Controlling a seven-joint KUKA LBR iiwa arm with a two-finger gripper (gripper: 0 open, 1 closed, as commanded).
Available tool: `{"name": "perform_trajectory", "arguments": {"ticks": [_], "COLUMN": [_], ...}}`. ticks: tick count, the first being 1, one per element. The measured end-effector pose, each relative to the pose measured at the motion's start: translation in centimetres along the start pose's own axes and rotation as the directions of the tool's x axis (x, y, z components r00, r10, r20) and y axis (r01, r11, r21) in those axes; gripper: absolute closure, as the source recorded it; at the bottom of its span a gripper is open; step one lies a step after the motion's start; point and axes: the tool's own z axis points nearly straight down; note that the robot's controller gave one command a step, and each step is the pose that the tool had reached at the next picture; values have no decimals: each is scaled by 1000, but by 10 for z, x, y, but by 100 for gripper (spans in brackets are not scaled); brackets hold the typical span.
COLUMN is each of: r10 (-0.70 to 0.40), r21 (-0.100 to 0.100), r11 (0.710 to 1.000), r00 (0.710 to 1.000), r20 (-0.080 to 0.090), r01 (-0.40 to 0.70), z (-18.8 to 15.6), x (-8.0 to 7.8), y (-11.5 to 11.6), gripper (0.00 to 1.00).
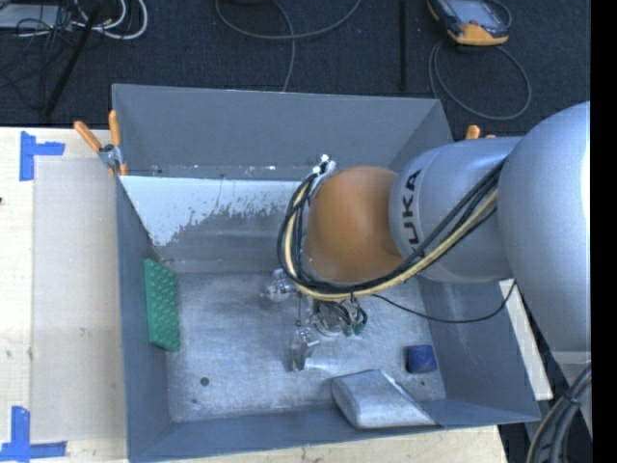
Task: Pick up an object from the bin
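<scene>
Approach stage, probably: tool (301, 353) low in middle of bin (270, 133), clenched or released, can't tell. Next: centring over blue cube (419, 359) at 4 o'clock.

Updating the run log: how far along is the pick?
Done: the gripper sits low at the bin's mid-floor. In hand: nothing visibly lifted; any grip is hidden. Left: grasp and lift. The green studded block at left, blue cube and grey slab at lower right lie apart from it.

Floor (227, 350) seems open between green block (161, 304) and grey slab (378, 400).
</scene>
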Motion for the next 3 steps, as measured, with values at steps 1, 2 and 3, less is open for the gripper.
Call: {"name": "perform_trajectory", "arguments": {"ticks": [1,2,3], "r10": [-149,81,153], "r21": [3,6,2], "r11": [989,997,988], "r00": [989,996,988], "r20": [-4,42,5], "r01": [149,-81,-153], "z": [-96,-17,-14], "x": [82,85,10], "y": [-34,-64,-86], "gripper": [0,0,0]}}
